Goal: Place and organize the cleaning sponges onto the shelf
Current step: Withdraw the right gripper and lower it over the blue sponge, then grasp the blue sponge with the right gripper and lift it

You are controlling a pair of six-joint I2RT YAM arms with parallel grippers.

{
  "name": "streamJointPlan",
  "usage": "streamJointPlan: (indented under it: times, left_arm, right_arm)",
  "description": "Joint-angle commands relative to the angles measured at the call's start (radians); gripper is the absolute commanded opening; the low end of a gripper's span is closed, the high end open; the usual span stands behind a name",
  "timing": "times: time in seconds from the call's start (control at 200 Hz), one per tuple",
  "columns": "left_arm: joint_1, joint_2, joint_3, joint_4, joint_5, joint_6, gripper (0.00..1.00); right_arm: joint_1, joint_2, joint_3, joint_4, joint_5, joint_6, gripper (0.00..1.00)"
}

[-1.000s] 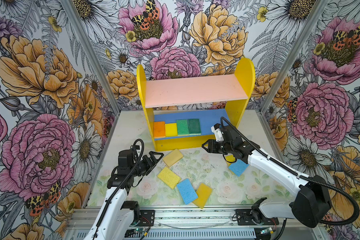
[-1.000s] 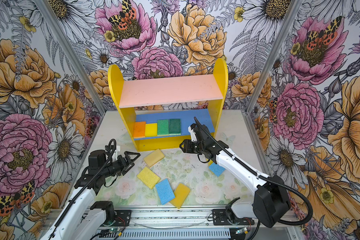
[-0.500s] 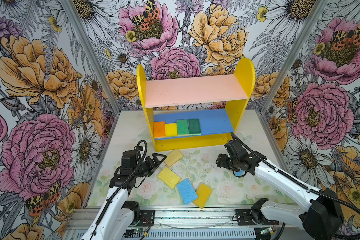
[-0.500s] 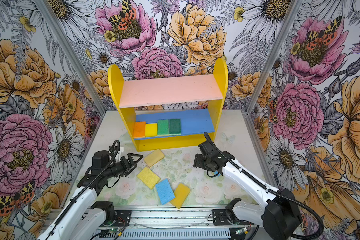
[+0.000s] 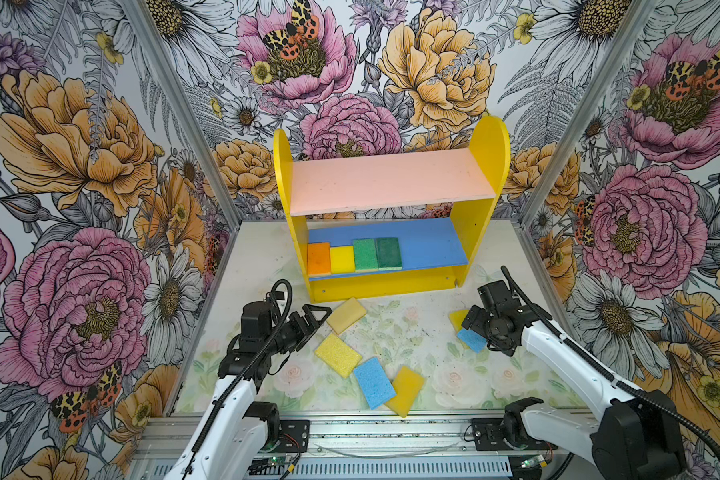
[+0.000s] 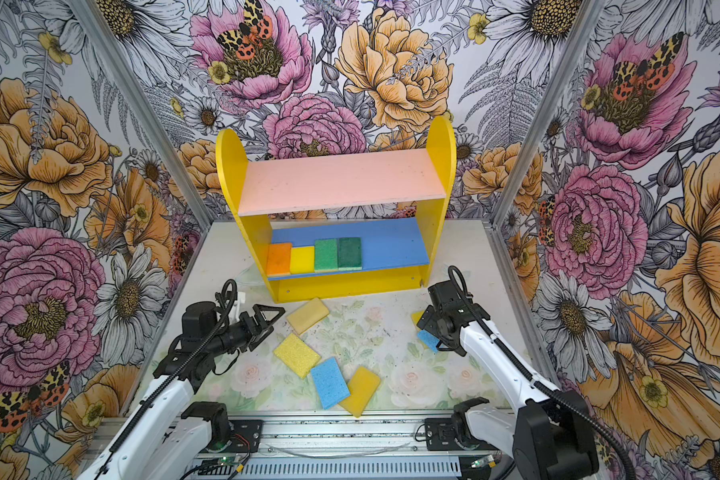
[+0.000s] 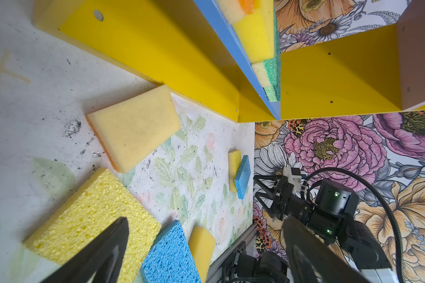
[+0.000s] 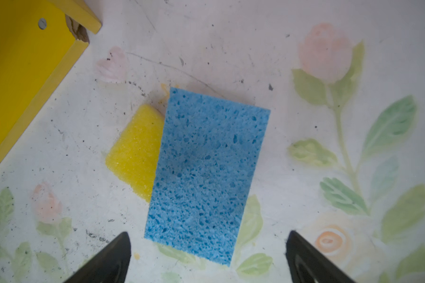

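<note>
Progress check: four of ten shelved, six on the table

Right gripper (image 8: 209,234): jaws wide, nothing held. It hangs over the right-side blue sponge (image 8: 206,176), one finger on either side of the sponge's near end. There is no contact with the foam. That sponge lies flat and overlaps the right-side yellow sponge (image 8: 138,152), which shows only as a wedge beside it. Both lie close to the shelf's right foot.

Left gripper (image 7: 205,221): jaws wide, empty, pointing toward the loose group left of centre.

Loose group on the table (image 5: 416,361):
- pale yellow sponge (image 5: 346,315), just beside the shelf's base rail
- bright yellow sponge (image 5: 338,355), nearest the left gripper
- middle blue sponge (image 5: 374,382), lying against the amber sponge (image 5: 405,390) and seemingly over its edge

Shelf (image 5: 489,137): upright at the back of the table. The blue lower board (image 5: 429,245) carries a tidy row at its left end, side by side: orange sponge (image 5: 319,259), shelved yellow sponge (image 5: 342,259), light green sponge (image 5: 365,255), dark green sponge (image 5: 388,253). The right half of that board is bare, and so is the pink upper board (image 5: 391,180).

Judgement: under half done. Six pickups remain. The right-side blue sponge looks like the next one, and lifting it frees the yellow one beneath. The free board space looks ample for the rest
</note>
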Motion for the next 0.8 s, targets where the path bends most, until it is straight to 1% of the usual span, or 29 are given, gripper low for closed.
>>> streamJointPlan:
  times: [0.0, 0.25, 0.42, 0.57, 0.69, 0.79]
  left_arm:
    - [0.01, -0.022, -0.011, 0.027, 0.023, -0.004, 0.99]
    - [0.018, -0.034, -0.014, 0.03, 0.032, -0.007, 0.99]
    - [0.025, -0.03, -0.014, 0.036, 0.04, -0.007, 0.99]
    - [0.028, -0.026, -0.015, 0.038, 0.038, -0.008, 0.99]
    - [0.034, -0.017, -0.014, 0.039, 0.043, -0.004, 0.99]
    - [0.039, -0.032, -0.015, 0.039, 0.036, -0.006, 0.99]
  right_arm:
    - [-0.016, 0.053, 0.019, 0.051, 0.035, 0.029, 0.99]
    - [-0.032, 0.17, 0.025, 0.166, 0.001, 0.038, 0.99]
    - [-0.034, 0.224, 0.023, 0.206, 0.009, 0.04, 0.98]
    - [-0.04, 0.229, 0.01, 0.222, 0.008, 0.035, 0.9]
    - [-0.04, 0.217, 0.002, 0.225, 0.003, 0.025, 0.79]
    - [-0.042, 0.216, -0.003, 0.224, -0.005, 0.013, 0.76]
